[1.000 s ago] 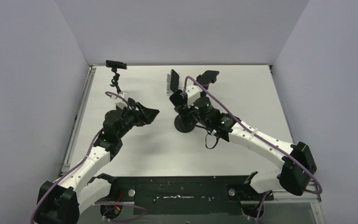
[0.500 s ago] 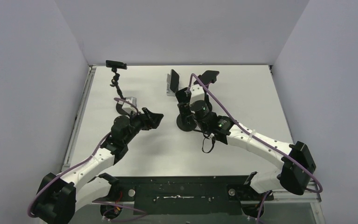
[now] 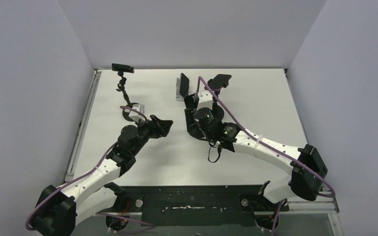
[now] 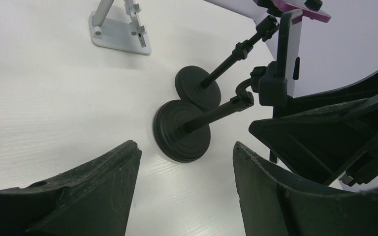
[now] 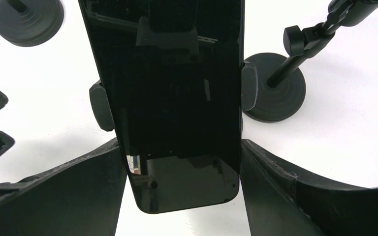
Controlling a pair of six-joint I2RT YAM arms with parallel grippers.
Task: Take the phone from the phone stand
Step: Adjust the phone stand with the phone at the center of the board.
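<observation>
- The left pincer [image 3: 160, 125] gapes wide, holding nothing; the stand [image 4: 182, 131] is at its 12 o'clock.
- The phone [image 5: 172, 88] sits clamped in the stand, its long axis running 12 to 6.
- The right pincer [image 5: 182, 147], nearer, is closed on the phone's lower end, squeezing its side edges.

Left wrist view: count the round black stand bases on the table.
2. The nearer base lies at centre frame. The farther base sits just behind it, and their rims meet in this view. Others may lie hidden or out of frame.
</observation>
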